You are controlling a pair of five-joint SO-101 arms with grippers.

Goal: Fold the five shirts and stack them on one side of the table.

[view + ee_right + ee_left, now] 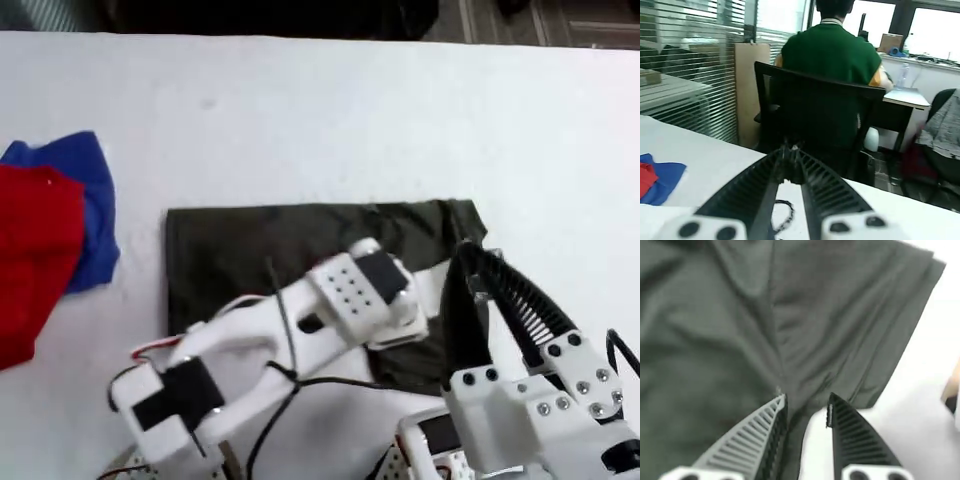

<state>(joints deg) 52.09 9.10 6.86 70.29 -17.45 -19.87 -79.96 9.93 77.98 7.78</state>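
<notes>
Left tool (pixel 806 402) sits low over the near edge of the dark shirt (pixel 740 330). Its jaws stand a narrow gap apart and straddle the hem, one finger over cloth and the other over the bare white surface (pixel 350 120). It does not look closed on the fabric yet. The right tool (pixel 790 150) is raised off the surface at the shirt's right side, tips pressed together and holding nothing.

The dark shirt lies in the middle of the surface as a rough rectangle, with soft creases across it and stacked layers showing along one edge. A red shirt (pixel 35 250) rests on a blue shirt (pixel 90 200) at the far left side, well apart from it.

The cloth looks thin, light and limp. It should drape and sag from any single pinch, and the layers may slide over each other if only the top one is caught. The likeliest good hold is at the hem near a corner, with one finger worked under every layer. Lifting from one point would probably bunch the fold, so a second hold at the opposite corner seems wise.
</notes>
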